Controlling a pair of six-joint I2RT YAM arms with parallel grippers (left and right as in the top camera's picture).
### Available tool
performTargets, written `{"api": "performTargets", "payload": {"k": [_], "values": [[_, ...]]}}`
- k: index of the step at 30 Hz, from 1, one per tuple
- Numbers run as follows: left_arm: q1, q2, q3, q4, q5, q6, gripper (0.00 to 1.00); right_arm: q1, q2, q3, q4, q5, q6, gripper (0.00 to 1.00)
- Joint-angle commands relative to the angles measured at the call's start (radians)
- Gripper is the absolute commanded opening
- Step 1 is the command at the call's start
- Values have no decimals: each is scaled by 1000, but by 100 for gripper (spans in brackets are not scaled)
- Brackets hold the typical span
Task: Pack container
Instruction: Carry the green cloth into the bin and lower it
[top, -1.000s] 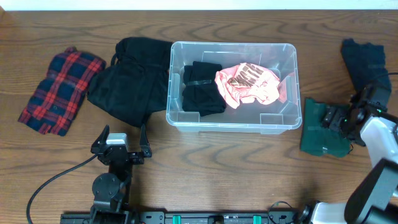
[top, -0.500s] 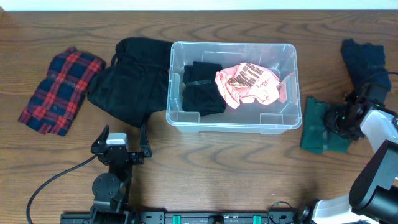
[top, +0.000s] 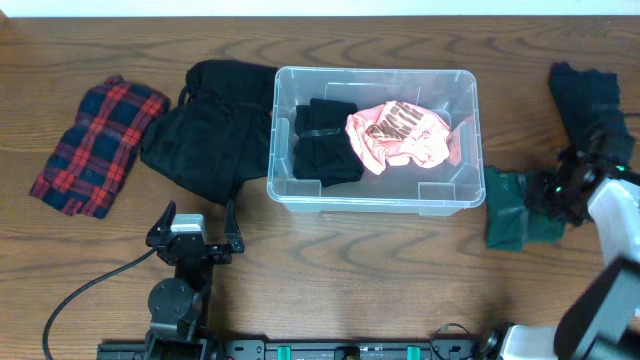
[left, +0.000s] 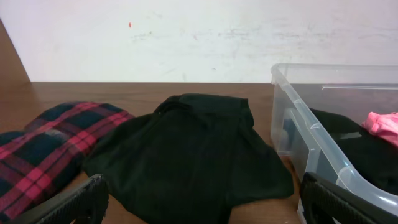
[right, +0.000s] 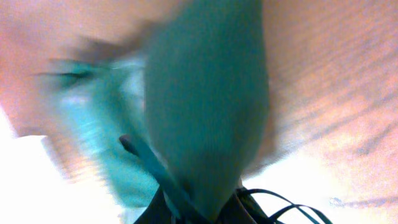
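Note:
The container (top: 376, 70), a clear plastic bin, stands mid-table and holds folded black clothing (top: 322, 140) and a pink garment (top: 398, 137). To its right, my right gripper (top: 548, 196) is shut on a dark green garment (top: 508, 212) that is bunched on the table. In the right wrist view, the blurred green garment (right: 205, 106) fills the frame above the gripper (right: 200, 204). My left gripper (top: 195, 232) stands open near the front edge, left of the bin. In its own view the left gripper (left: 201, 202) holds nothing and faces a black garment (left: 193, 149) and the container's wall (left: 309, 134).
A black garment (top: 210, 130) lies against the bin's left side. A red plaid garment (top: 98, 145) lies at the far left (left: 43, 152). A dark navy garment (top: 587, 95) lies at the back right, behind my right arm.
My right gripper has shut on the green garment. The cloth has bunched up under it, and the gripper has shifted slightly away from the front edge. The left arm has not moved.

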Motion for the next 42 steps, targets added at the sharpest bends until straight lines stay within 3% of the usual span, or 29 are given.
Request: {"api": "performTargets", "payload": {"k": [1,9,21,31,42], "values": [[-2,-5,-20,-36,-19,13,98,7,-157,109,12,-198,-97,1],[-2,-5,-20,-36,-19,13,98,157,-329,180,45,-295,-377,1],[-2,-5,-20,-36,-19,13,98,521,-219,179,31,-289,-848,1],[-2,-5,-20,-36,-19,13,98,624,-18,179,-7,-217,-1029,1],[-2,-5,-20,-36,-19,13,98,624,105,179,-24,-203,-1028,1]]}}
